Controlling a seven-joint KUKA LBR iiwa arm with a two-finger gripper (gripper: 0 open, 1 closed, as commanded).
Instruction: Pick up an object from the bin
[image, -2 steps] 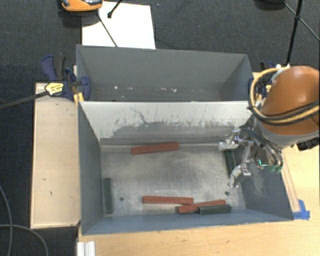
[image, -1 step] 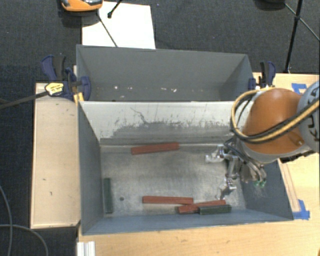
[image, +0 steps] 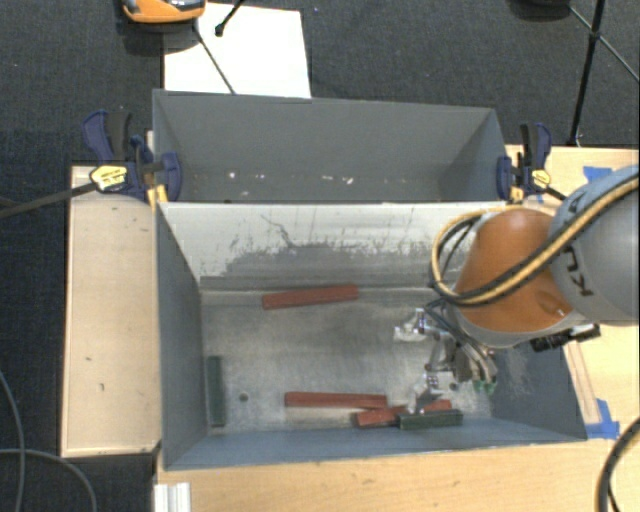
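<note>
The dark green bar (image: 432, 421) lay flat on the floor of the bin (image: 300, 245), close along the front wall, and its long axis ran left to right in the camera view, almost parallel to that wall. At the left end of the dark green bar lay a short reddish-brown bar (image: 372, 419), touching it or nearly so and pointing in almost the same direction. Further left, a little toward the back, lay a longer reddish-brown bar (image: 333, 400), also turned left to right. The claw (image: 433, 392) hung directly behind the dark green bar, very near it, over the place where it met the short reddish-brown bar; which of the two lay under the tip I could not decide. Whether the claw was open or closed I could not tell, and nothing could be seen in its hold. In my judgement the coming move depended on this: both bars were long and thin and lay across the view, so the claw would need to close across the narrow width, not along the length, and the front wall beside the dark green bar left little room. Well behind the dark green bar another reddish-brown bar (image: 310, 296) rested at the back wall, and far to its left a green bar (image: 214, 390) lay front to back.
</note>
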